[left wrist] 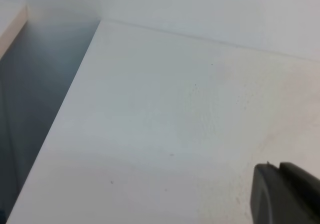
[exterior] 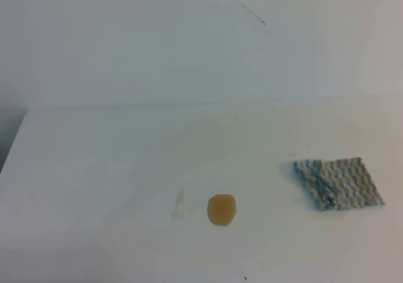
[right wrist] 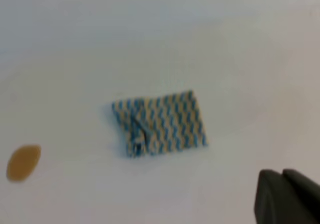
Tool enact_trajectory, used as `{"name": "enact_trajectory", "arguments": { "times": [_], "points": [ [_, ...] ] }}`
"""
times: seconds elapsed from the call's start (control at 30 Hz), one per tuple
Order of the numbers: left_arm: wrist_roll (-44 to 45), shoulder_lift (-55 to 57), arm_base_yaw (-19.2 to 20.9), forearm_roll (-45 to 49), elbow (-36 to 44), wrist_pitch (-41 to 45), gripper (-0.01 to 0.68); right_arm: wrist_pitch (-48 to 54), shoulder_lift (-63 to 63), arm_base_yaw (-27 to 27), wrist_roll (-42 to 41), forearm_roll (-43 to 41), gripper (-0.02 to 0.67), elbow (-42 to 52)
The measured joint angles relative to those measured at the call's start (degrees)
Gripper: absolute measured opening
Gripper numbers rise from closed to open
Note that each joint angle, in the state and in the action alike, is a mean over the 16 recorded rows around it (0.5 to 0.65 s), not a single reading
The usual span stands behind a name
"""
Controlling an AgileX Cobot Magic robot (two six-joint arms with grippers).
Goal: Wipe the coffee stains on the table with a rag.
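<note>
The right gripper [right wrist: 287, 196] is showing only as a dark tip at the five o'clock corner of the right wrist view, its jaws pressed together with nothing between them. It is hanging above the table [right wrist: 240, 44], well apart from the rag [right wrist: 160, 123], which is lying up at about ten o'clock from the tip. The left gripper [left wrist: 286, 194] is peeking in likewise at five o'clock of the left wrist view, over bare white tabletop; I cannot tell whether its jaws are apart or together.

The rag, blue-and-white zigzag, is lying flat on the table, with its left edge folded over into a small rumpled ridge. In the exterior high view the rag [exterior: 338, 183] is sitting at about four o'clock from the middle of the picture. The coffee stains [exterior: 221, 210] are showing at roughly six o'clock: a round tan-brown blot, with a fainter pale streak [exterior: 179, 204] just beside it toward nine o'clock. The blot is lying well apart from the rag, toward nine o'clock of it, with bare table [exterior: 94, 169] between. Neither arm is appearing in the exterior high view.
</note>
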Motion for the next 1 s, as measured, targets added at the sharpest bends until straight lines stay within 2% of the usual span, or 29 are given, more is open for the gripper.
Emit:
{"name": "enact_trajectory", "arguments": {
  "times": [0.23,0.4,0.5,0.73,1.0],
  "points": [
    [0.0,0.0,0.0,-0.1,0.0,0.0,0.0,8.8,13.5,0.0,-11.4,10.9,-0.003,-5.3],
    [0.0,0.0,0.0,-0.2,0.0,0.1,-0.001,9.1,21.4,0.0,-19.4,19.7,0.003,-6.7],
    [0.0,-0.1,0.0,-0.2,0.2,-0.1,-0.001,8.5,26.0,0.0,-22.1,24.1,0.033,-7.2],
    [0.0,-0.1,0.0,-0.3,0.2,-0.1,-0.001,8.7,36.8,0.2,-25.7,28.3,0.186,-10.1],
    [0.0,-0.1,0.0,-0.3,0.0,-0.1,-0.001,8.6,48.1,3.3,-24.2,25.7,0.363,-16.7]
  ]
}}
